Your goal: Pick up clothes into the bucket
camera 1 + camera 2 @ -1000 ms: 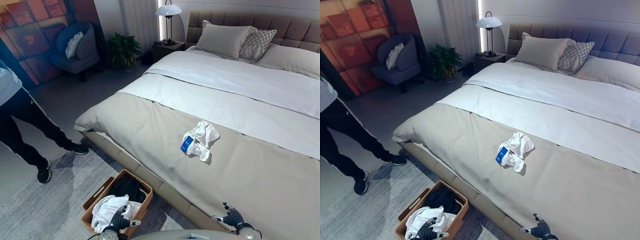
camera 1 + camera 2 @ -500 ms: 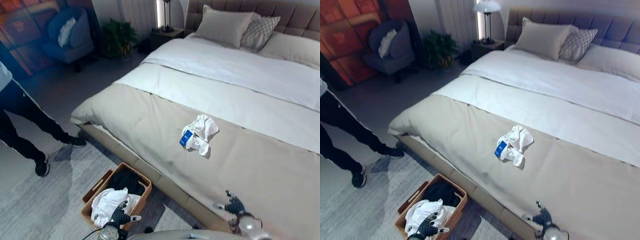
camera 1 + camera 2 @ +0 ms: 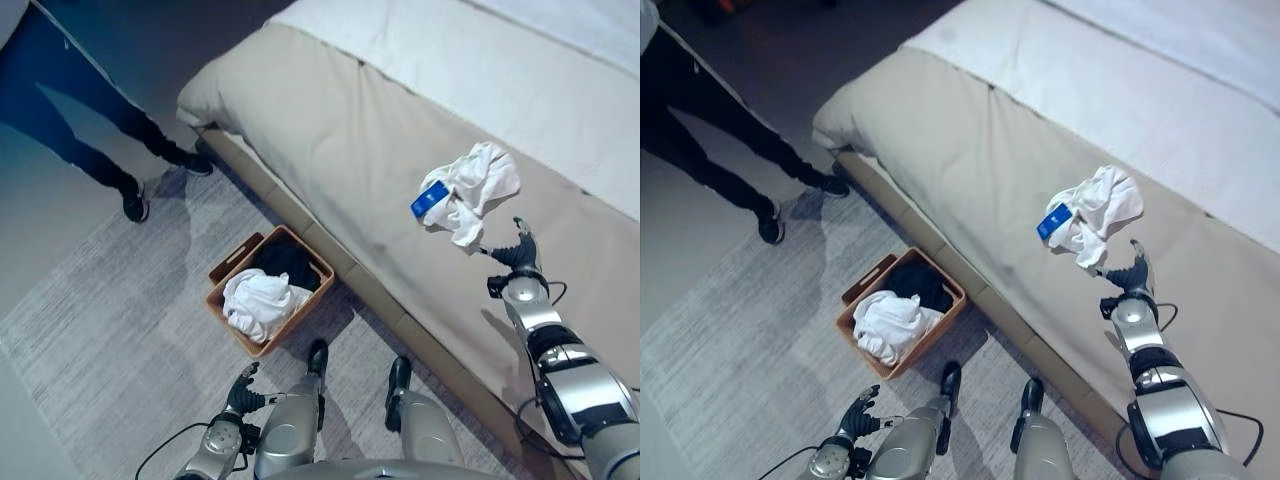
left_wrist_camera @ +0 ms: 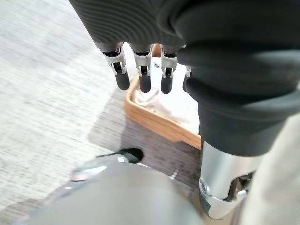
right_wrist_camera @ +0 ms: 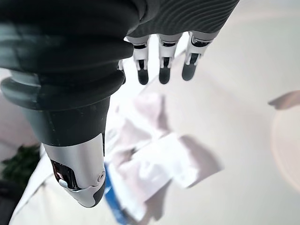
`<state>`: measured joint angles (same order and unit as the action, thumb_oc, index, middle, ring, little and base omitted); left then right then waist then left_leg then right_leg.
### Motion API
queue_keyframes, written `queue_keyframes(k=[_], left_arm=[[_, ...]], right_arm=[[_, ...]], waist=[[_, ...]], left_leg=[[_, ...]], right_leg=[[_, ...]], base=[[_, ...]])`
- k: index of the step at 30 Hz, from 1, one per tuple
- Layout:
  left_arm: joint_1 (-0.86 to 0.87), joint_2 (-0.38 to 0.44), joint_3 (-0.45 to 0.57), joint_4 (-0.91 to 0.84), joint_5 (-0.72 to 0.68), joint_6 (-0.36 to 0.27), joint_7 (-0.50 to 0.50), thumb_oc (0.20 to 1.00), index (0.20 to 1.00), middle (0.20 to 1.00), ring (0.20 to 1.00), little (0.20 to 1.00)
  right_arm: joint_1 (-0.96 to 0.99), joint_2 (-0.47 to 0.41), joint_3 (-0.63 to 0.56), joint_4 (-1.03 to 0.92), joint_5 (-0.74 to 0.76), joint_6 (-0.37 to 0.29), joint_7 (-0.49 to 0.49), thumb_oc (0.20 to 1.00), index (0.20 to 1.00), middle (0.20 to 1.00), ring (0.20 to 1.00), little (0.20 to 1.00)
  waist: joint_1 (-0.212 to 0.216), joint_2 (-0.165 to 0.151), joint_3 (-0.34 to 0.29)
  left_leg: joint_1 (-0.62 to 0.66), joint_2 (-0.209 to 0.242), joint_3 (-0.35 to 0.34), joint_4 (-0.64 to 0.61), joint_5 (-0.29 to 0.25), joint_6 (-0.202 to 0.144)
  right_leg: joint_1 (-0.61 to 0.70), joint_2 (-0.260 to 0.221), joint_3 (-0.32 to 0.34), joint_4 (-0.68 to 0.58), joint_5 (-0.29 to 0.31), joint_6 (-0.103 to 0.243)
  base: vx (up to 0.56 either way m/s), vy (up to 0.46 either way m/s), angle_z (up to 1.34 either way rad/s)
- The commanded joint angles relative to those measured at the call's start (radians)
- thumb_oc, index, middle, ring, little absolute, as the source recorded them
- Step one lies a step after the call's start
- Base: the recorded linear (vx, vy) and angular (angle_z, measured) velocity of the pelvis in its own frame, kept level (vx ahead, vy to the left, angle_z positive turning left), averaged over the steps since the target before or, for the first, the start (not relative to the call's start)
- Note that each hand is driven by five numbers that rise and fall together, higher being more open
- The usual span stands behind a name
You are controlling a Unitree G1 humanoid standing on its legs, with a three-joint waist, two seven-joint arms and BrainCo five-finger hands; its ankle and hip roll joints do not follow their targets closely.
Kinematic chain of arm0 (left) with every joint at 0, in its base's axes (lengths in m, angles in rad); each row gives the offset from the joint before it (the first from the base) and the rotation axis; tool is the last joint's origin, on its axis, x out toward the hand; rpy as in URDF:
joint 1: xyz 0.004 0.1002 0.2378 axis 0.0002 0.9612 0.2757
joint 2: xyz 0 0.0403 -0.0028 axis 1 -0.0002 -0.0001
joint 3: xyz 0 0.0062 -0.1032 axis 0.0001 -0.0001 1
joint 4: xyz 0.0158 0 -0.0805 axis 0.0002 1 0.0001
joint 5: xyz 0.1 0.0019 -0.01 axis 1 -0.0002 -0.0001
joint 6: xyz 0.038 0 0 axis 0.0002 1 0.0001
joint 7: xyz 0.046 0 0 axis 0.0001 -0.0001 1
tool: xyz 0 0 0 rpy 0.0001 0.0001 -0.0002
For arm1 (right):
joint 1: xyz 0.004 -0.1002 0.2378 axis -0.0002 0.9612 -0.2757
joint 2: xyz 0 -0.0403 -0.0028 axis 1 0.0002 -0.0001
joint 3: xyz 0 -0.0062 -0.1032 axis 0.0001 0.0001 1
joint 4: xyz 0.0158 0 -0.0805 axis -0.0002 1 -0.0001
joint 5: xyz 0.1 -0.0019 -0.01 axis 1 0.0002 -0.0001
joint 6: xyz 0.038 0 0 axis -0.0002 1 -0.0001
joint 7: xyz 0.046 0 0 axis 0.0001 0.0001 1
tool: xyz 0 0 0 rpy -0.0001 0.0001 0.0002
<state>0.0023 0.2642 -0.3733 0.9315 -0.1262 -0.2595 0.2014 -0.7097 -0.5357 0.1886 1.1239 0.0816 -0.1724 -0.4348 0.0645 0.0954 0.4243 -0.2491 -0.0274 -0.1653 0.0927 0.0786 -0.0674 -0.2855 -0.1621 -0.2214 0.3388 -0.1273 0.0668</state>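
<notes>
Compared with a second ago, my right hand [image 3: 517,250] is now lifted and stretched forward over the beige bed cover [image 3: 340,140], and it hangs just beside the crumpled white garment [image 3: 470,190], not touching it. Before, it was low at the near edge of the bed, well apart from the garment. My head looks more steeply down now, so the whole scene has shifted; the garment itself lies on the same place of the cover. It has a small blue tag [image 3: 429,199] on the side towards the basket.

From the right wrist I see my fingers [image 5: 163,65] straight and a little apart, holding nothing, with the white garment [image 5: 154,154] on the cover past them.

My left hand [image 3: 243,387] is low by my side above the grey carpet [image 3: 110,330], as before. Its fingers [image 4: 143,70] are straight and relaxed, empty, and they point towards the basket [image 4: 159,125].

This wooden basket [image 3: 228,300] stands on the carpet just beside the bed's edge. Inside it lie a white piece of clothing [image 3: 258,300] on the near side and a black piece [image 3: 288,262] on the side nearer the bed.

On the far side of the carpet a person's legs in dark trousers [image 3: 80,130] stand, with black shoes [image 3: 133,205].
</notes>
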Motion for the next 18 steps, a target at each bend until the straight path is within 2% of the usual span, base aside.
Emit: queue_keyframes(k=[1, 8, 11, 12, 18], left_arm=[[0.014, -0.016, -0.055, -0.049, -0.047, -0.028, 0.035, 1.0, 1.0, 1.0, 1.0, 1.0], [-0.057, -0.003, -0.138, -0.117, -0.103, -0.043, 0.069, 1.0, 1.0, 1.0, 1.0, 1.0], [-0.088, -0.003, -0.162, -0.154, -0.122, -0.047, 0.086, 1.0, 1.0, 1.0, 1.0, 1.0], [-0.093, -0.005, -0.168, -0.161, -0.125, -0.047, 0.091, 1.0, 1.0, 1.0, 1.0, 1.0], [-0.122, -0.004, -0.222, -0.25, -0.139, -0.06, 0.112, 1.0, 1.0, 1.0, 1.0, 1.0]], right_arm=[[-0.059, -0.052, 0.03, 0.003, 0.0, -0.035, -0.095, 1.0, 1.0, 1.0, 1.0, 1.0], [-0.268, -0.198, 0.064, 0.112, 0.05, -0.023, -0.167, 1.0, 1.0, 1.0, 1.0, 1.0], [-0.317, -0.272, 0.096, 0.154, 0.043, -0.005, -0.164, 1.0, 1.0, 1.0, 1.0, 1.0], [-0.331, -0.291, 0.109, 0.165, 0.037, 0.003, -0.171, 1.0, 1.0, 1.0, 1.0, 1.0], [-0.374, -0.372, 0.155, 0.217, -0.01, 0.035, -0.188, 1.0, 1.0, 1.0, 1.0, 1.0]], waist=[[0.01, -0.034, -0.005], [0.045, 0.006, 0.092], [0.056, 0.023, 0.096], [0.054, 0.02, 0.096], [0.068, 0.061, 0.096]], left_leg=[[-0.032, -0.046, -0.011, 0.107, -0.079, 0.049], [-0.167, -0.063, -0.076, 0.133, -0.043, 0.033], [-0.238, -0.071, -0.093, 0.124, -0.023, 0.029], [-0.24, -0.078, -0.098, 0.123, -0.045, 0.027], [-0.329, -0.087, -0.144, 0.051, 0.02, 0.022]], right_leg=[[-0.014, -0.021, 0.014, 0.082, 0.002, 0.024], [-0.165, -0.07, -0.039, 0.243, -0.06, 0.018], [-0.261, -0.095, -0.049, 0.3, -0.079, 0.018], [-0.269, -0.105, -0.039, 0.32, -0.118, 0.024], [-0.413, -0.137, -0.06, 0.395, -0.159, 0.017]], base=[[-0.07, -0.058, 0.3], [-0.06, -0.065, 0.38], [0.01, -0.062, 0.21], [0.08, -0.092, 0.33], [0.03, -0.069, 0.25]])
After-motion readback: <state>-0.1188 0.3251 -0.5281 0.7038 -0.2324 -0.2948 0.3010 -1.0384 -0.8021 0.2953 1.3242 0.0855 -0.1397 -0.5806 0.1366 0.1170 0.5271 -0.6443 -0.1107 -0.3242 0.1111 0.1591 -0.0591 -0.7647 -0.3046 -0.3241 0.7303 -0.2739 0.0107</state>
